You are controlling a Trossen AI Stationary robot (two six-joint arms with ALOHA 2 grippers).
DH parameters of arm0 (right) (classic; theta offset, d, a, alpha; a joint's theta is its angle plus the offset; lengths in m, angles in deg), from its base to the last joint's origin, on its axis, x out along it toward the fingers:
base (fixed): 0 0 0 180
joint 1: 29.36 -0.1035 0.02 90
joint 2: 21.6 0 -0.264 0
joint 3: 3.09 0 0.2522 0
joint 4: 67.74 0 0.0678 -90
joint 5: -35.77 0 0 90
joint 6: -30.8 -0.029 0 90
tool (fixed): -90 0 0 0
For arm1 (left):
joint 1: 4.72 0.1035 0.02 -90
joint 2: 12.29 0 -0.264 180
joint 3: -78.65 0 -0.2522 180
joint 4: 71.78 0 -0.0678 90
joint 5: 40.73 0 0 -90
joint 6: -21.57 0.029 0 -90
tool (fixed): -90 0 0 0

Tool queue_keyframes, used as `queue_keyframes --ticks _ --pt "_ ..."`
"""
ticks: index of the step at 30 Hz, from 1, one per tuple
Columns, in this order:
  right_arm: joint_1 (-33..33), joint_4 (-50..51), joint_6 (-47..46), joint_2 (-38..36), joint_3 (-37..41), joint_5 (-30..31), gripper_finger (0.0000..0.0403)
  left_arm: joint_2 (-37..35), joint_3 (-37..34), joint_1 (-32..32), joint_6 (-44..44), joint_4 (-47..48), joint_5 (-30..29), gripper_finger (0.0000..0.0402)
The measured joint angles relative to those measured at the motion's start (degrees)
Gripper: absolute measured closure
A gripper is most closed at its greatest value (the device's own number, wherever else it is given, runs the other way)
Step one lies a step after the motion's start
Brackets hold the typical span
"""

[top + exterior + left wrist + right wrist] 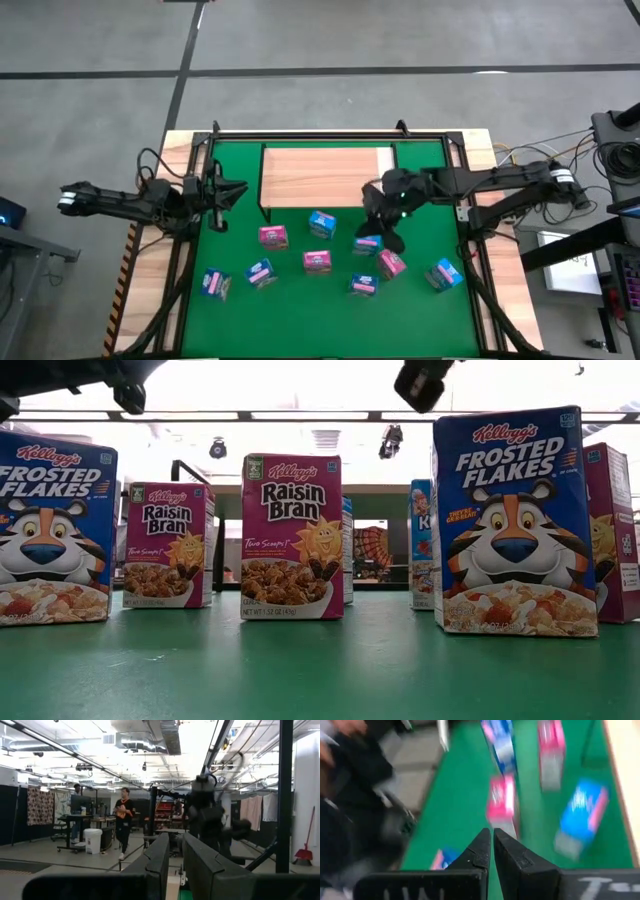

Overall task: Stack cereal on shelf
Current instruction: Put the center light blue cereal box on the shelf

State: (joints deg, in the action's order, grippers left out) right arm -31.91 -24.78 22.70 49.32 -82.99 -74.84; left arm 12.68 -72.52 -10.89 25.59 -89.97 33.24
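Shelf (325, 172) is bare; all cereal boxes (318, 261) stand on the green tabletop (300, 310) in front of it. Right hand (385, 228) hovers above a blue box (368, 243), fingers nearly closed, empty. Left hand (232, 192) waits at the mat's left edge, closed, empty. Judged: approach for first pick; fingers must open before descending.

Cereal boxes on the green mat, high view: 9 total.
- pink Raisin Bran boxes: 3 (273, 236) (318, 261) (391, 264)
- blue boxes: 6 (321, 224) (367, 243) (260, 273) (215, 284) (362, 286) (443, 274); can't split light from dark reliably from above

Low view: 2 dark blue Frosted Flakes boxes (515, 520) (52, 530) are readable.

Shelf (325, 170): 1.
Arms: 2, left arm (130, 203) and right arm (500, 183).
People (122, 822) (76, 790) in the room, left wrist view: 2.
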Motion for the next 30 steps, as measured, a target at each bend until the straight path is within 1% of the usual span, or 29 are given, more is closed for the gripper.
queue_keyframes --ticks 4,7,14,21,24,27,30 --pt "-2.64 11.54 -3.23 1.83 -2.98 7.4 0.039 0.0 0.0 0.01 0.43 -0.23 -0.02 0.0364" --pt "-2.86 14.8 -5.05 2.84 -3.77 8.86 0.039 0.04 0.0 0.01 1.13 -0.64 -0.07 0.0364" --pt "-2.84 14.26 -4.04 4.67 -3.9 8.65 0.039 0.08 0.0 0.01 1.28 -1.46 -0.07 0.0364" --pt "-2.82 8.86 -3.91 8.88 -3.88 8.68 0.039 0.13 -0.02 0.0 1.28 -1.53 -0.07 0.0364" --pt "-2.82 4.8 -3.78 11.64 -3.88 8.85 0.039 0.17 -0.02 0.0 1.13 -1.57 -0.07 0.0364" --pt "-3.78 5.28 -2.73 14.0 -3.88 13.36 0.039 0.17 -0.04 0.02 1.06 -1.57 -0.07 0.0364" --pt "-6.41 7.51 -0.9 15.72 -3.88 20.83 0.039 0.17 -0.04 0.02 0.26 -1.55 -0.07 0.0364"
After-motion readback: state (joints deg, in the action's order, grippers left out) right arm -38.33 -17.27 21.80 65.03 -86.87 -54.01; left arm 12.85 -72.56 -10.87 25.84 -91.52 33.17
